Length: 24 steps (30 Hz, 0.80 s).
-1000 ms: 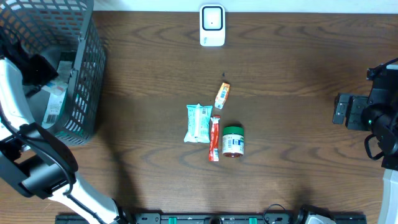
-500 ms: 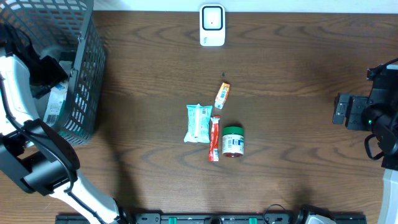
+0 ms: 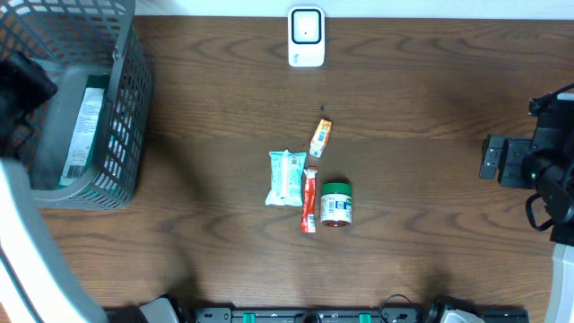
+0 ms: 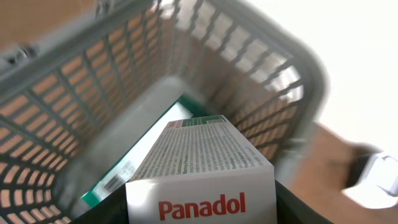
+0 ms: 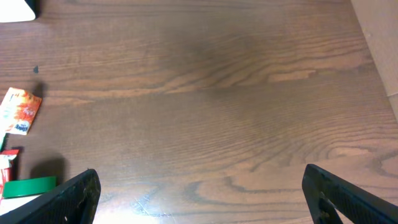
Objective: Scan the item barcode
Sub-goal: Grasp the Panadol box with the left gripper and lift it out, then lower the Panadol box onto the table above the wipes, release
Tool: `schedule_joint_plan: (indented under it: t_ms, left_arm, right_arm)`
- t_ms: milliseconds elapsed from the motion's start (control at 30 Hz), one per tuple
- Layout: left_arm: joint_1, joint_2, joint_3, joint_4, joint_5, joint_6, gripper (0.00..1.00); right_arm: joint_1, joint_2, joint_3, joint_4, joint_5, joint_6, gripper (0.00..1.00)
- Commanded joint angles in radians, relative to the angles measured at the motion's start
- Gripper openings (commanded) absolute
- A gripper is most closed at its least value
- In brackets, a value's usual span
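The white box (image 4: pixel 202 180), with red "Panadol" on its end and fine print on top, sat clamped in the left pincer (image 4: pixel 199 206) above the basket (image 4: pixel 261 81). Half a second before, that pincer was lower, inside the basket. The right pincer (image 5: pixel 199 194) gaped wide apart, far right of the basket.

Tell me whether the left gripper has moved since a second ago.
Yes. Overhead, the left gripper, holding the Panadol box, has shifted left, from over the middle of the basket to its left edge.
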Motion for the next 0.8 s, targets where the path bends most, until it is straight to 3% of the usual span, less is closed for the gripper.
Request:
schedule_joint_plan:
  t_ms: [0, 100, 233, 600, 767]
  left_arm:
    - [-0.002, -0.116, 0.007, -0.002, 0.238, -0.021, 0.55]
    - [-0.010, -0.150, 0.007, -0.008, 0.621, -0.016, 0.55]
    - [-0.085, -0.115, 0.007, -0.053, 0.913, 0.054, 0.55]
    - [-0.391, 0.121, 0.006, -0.207, 1.144, 0.307, 0.55]
    - [-0.492, 0.216, 0.006, -0.223, 1.149, 0.371, 0.55]
  right_arm:
    - [-0.007, 0.000, 0.011, -0.001, -0.001, 0.011, 0.99]
    - [-0.007, 0.000, 0.011, -0.001, -0.001, 0.011, 0.99]
    - [-0.007, 0.000, 0.011, -0.001, -0.001, 0.011, 0.99]
    - [-0.007, 0.000, 0.011, -0.001, -0.001, 0.011, 0.99]
    - [-0.007, 0.000, 0.011, -0.001, -0.001, 0.010, 0.99]
